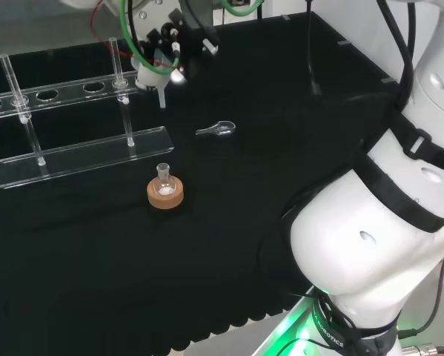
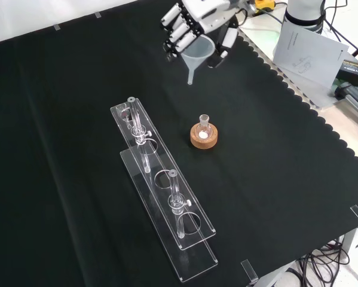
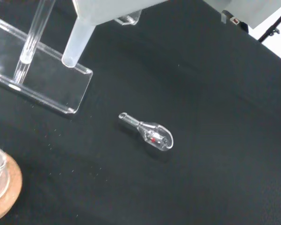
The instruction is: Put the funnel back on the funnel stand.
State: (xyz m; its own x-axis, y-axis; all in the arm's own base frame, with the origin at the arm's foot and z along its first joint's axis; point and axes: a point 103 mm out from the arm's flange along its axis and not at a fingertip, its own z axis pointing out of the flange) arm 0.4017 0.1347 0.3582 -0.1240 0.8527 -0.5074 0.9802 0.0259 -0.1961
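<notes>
Hand [image 2: 193,24] curled round the funnel [image 2: 201,52], fingers on one side of the cone, thumb on the other. Funnel white, translucent, upright, stem pointing down, carried above the cloth. Hand is raised at the far end of the clear funnel stand [image 2: 167,197] in front view, palm down. Small flask on cork ring [image 2: 203,135] near the stand; a small glass piece [image 1: 218,129] lies on its side.

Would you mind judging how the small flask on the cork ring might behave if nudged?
The flask looks like thin clear glass, so probably light and fragile. Its round body sits in a cork ring, which likely stops rolling, though a push at the narrow neck might tip it.
</notes>
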